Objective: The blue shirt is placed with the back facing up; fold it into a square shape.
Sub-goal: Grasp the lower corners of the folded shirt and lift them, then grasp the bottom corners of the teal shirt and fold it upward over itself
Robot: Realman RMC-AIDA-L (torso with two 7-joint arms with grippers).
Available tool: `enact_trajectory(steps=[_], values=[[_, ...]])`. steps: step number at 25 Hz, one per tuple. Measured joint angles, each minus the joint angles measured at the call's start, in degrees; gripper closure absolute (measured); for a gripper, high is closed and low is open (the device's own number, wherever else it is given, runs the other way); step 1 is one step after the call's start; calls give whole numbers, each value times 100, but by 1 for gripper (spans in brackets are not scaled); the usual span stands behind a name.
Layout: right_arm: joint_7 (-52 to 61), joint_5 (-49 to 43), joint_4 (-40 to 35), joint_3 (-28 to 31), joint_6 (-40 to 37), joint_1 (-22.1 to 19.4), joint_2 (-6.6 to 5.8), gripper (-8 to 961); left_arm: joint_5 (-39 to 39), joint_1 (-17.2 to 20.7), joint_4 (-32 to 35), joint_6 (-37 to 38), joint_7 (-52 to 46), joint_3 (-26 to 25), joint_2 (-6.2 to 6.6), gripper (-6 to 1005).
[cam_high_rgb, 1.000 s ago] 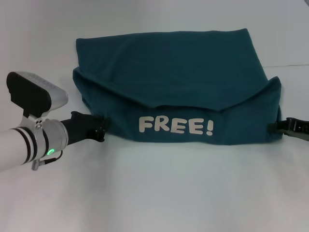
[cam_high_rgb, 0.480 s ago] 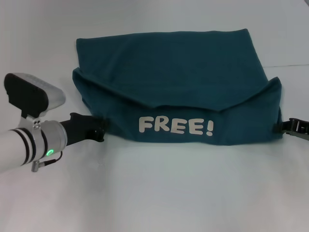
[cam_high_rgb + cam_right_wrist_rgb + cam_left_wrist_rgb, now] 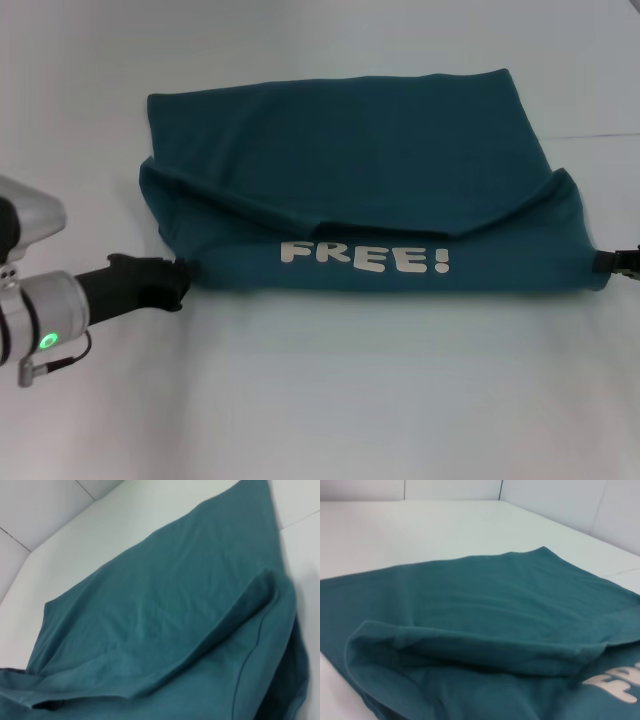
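Shirt (image 3: pixel 350 150) lay mid-fold; left gripper (image 3: pixel 180 272) and right gripper (image 3: pixel 612 262) held its near corners, fingers closed; next, flatten.

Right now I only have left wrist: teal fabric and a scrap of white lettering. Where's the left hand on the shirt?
Observer: In the head view the left hand is at the near left corner of the blue shirt, at the end of the folded-over flap.
Operator: Right hand?
Observer: The right hand is at the near right corner, mostly past the picture's edge.
Operator: Lettering all showing?
Observer: Yes, the lettering reads "FREE!" in full on the near flap, facing up.
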Motion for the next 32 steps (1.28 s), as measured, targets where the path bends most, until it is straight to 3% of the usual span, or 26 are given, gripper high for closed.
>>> enact_trajectory(steps=[8,13,18,25,32], values=[[-302,9,-237,49,-554,-270,-3,935,260,606,593,1261,-352,-160,-22,976],[-623,12,-287,104,-997,-431,-11,934,282,840,684,2433,-347,-801,-17,976],[-931,14,-490,275,-1487,-660,88,935,427,995,700,3329,-347,-1503,13,976],[-964,13,-646,464,-2035,-776,54,934,638,1086,716,3722,-368,-1739,5,976],[-966,13,-943,491,-2491,-967,153,932,953,1089,800,4153,-409,-1990,16,976]])
